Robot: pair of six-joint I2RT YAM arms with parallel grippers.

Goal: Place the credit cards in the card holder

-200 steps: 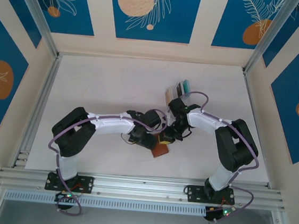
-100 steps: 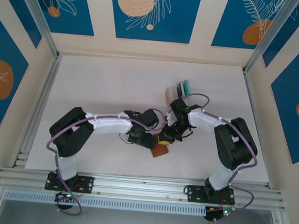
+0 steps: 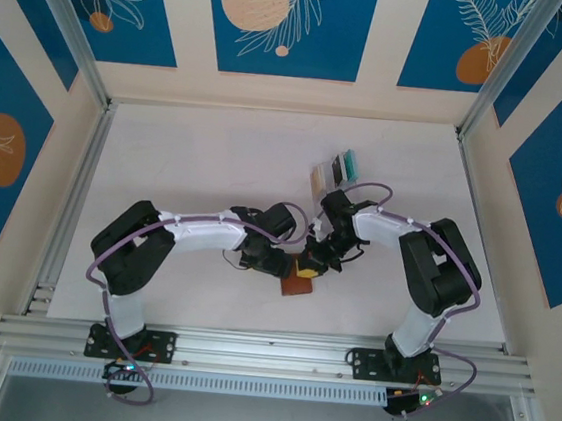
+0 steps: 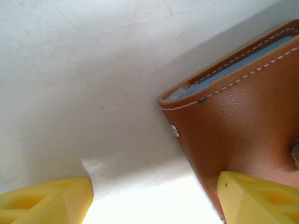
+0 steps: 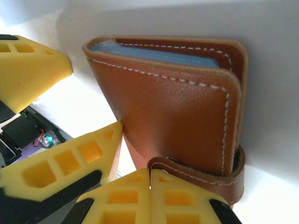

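The card holder (image 5: pixel 177 102) is a brown leather wallet, folded shut, with a pale blue-grey lining showing at its edge and a snap tab (image 5: pixel 201 175) wrapped round it. In the top view it lies at mid-table (image 3: pixel 296 286), where both arms meet. My right gripper (image 5: pixel 150 176) is shut, its joined tips pressed against the tab. My left gripper (image 4: pixel 154 186) is open; one yellow finger (image 4: pixel 257 198) rests on the wallet's leather (image 4: pixel 243 121), the other stands clear on the table. Several credit cards (image 3: pixel 346 163) stand in a clear rack further back.
The clear slotted rack (image 3: pixel 325 173) sits just behind the right arm's wrist. The left gripper's yellow fingers (image 5: pixel 32 70) crowd the wallet's left side in the right wrist view. White tabletop (image 3: pixel 196 161) stretches to the left, bounded by aluminium rails.
The right wrist has drawn slightly nearer the front, and the wallet has shifted a little to the left. The jaws have not changed.
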